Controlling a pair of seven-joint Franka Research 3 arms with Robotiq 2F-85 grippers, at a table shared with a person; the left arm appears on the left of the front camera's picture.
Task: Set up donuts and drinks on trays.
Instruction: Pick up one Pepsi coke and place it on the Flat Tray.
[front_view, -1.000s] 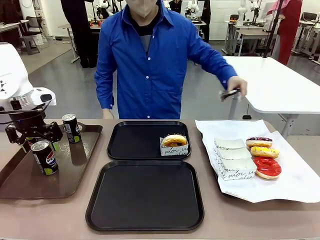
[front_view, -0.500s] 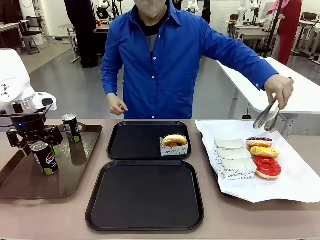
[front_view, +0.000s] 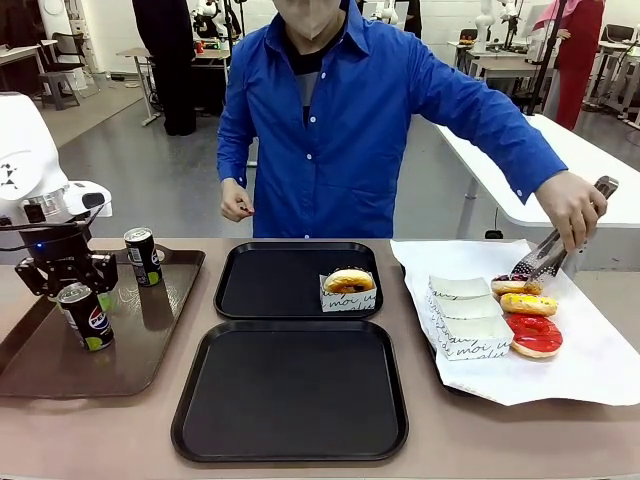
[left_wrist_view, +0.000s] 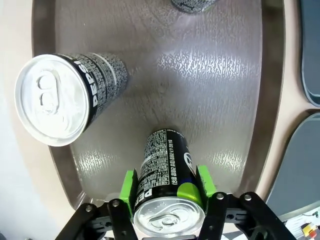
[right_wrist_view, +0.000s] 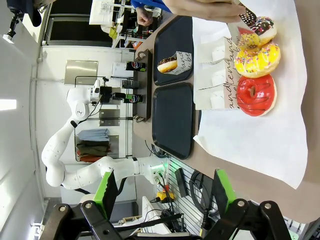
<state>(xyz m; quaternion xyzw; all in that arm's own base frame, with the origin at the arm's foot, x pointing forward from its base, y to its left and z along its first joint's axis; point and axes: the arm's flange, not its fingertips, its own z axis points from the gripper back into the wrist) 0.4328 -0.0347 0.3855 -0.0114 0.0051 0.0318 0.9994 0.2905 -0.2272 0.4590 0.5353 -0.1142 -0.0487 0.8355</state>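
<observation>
Left gripper (left_wrist_view: 167, 185) was closing on one drink can (left_wrist_view: 165, 160) on the brown tray (left_wrist_view: 210, 75); second can (left_wrist_view: 65, 97) stood just beside. Right gripper (right_wrist_view: 165, 192) fingers were apart.

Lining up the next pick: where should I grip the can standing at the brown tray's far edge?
Grip the far can by its round side wall just below the silver top, coming straight down, pads on opposite sides. It stands upright with bare brown tray around it.

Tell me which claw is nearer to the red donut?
Right. The right claw hangs open at the red donut's end of the table, looking over the white paper. The left claw is closing on a can on the brown tray, beyond both black trays.
</observation>
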